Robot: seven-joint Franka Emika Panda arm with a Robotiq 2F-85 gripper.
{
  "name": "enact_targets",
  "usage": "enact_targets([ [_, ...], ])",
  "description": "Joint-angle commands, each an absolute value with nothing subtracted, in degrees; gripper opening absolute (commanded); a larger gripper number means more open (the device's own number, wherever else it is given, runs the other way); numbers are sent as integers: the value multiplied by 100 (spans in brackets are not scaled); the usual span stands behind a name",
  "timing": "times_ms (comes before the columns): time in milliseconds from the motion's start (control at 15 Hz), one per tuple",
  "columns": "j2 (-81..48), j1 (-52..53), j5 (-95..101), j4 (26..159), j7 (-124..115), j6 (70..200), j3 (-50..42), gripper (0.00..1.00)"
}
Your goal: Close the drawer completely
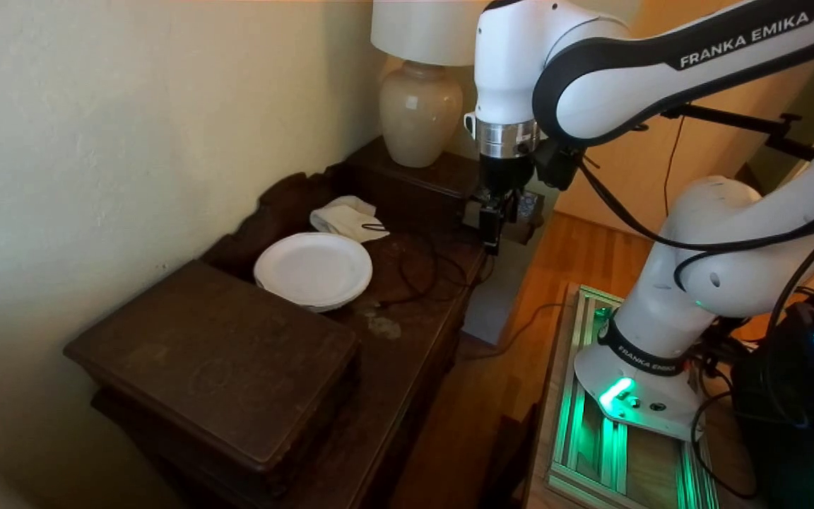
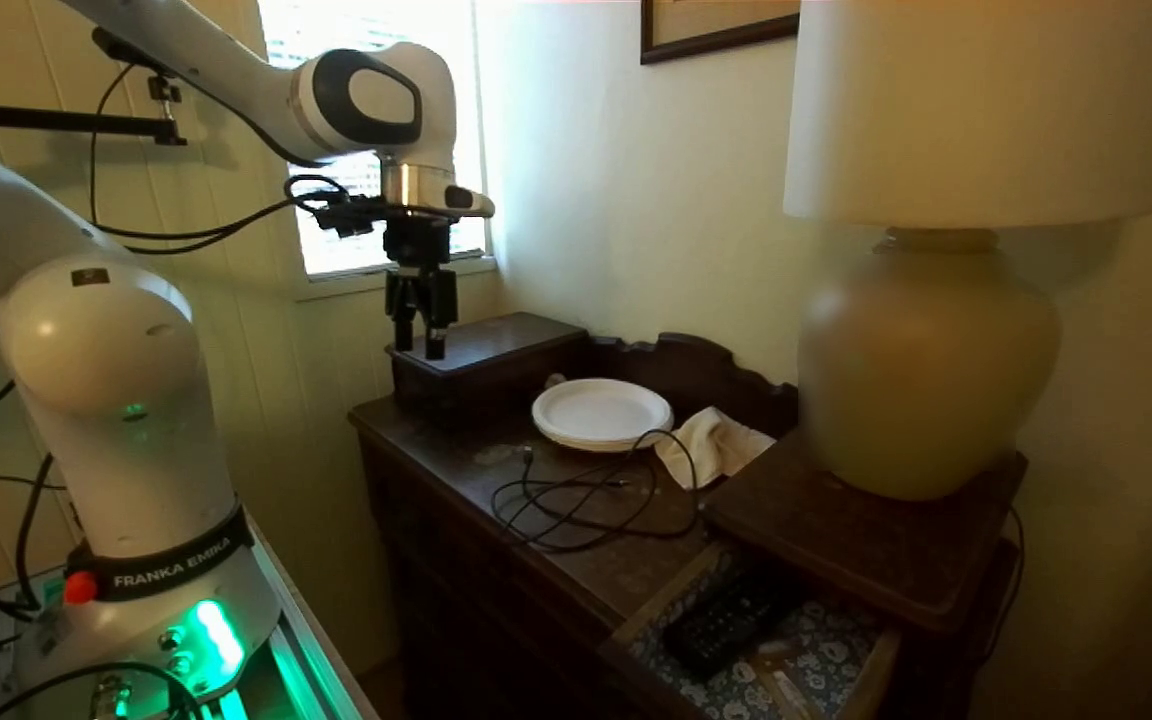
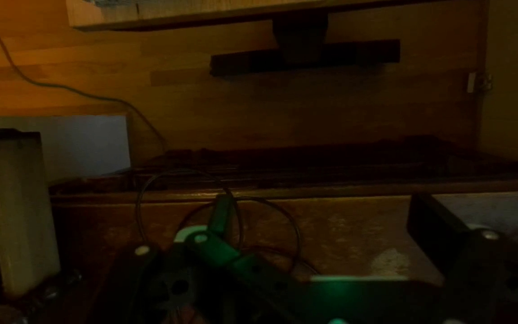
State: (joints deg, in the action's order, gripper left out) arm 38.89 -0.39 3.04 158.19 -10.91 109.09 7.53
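The drawer [image 2: 870,672] stands open under the dark lamp stand [image 2: 866,545] in an exterior view, its front panel cut off by the frame's bottom. It has pale wooden walls and a blue floral lining. A black keypad device [image 2: 726,620] and small pale items lie inside. In an exterior view the drawer [image 1: 528,206] shows partly behind the gripper. In the wrist view its pale wall [image 3: 23,216] shows at the left edge. My gripper [image 3: 328,218] is open and empty, fingers pointing down, in the air above the dresser; it shows in both exterior views [image 1: 492,237] [image 2: 420,345], apart from the drawer.
A tall lamp [image 2: 926,370] stands on the stand. The dresser top [image 1: 393,367] bears white plates [image 1: 314,268], a cloth [image 1: 347,215], a loose black cable [image 2: 586,520] and a raised dark box [image 1: 216,353] at its far end. A wall [image 1: 131,141] runs behind the dresser.
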Motion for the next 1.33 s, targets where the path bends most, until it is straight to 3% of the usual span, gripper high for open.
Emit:
enact_targets([
  [0, 3885, 15, 335, 15813, -1139, 10896, 705, 100],
  [533, 3908, -289, 745, 15780, -1238, 10842, 636, 100],
  [1267, 3035, -1283, 1808, 15795, -538, 11727, -563, 100],
])
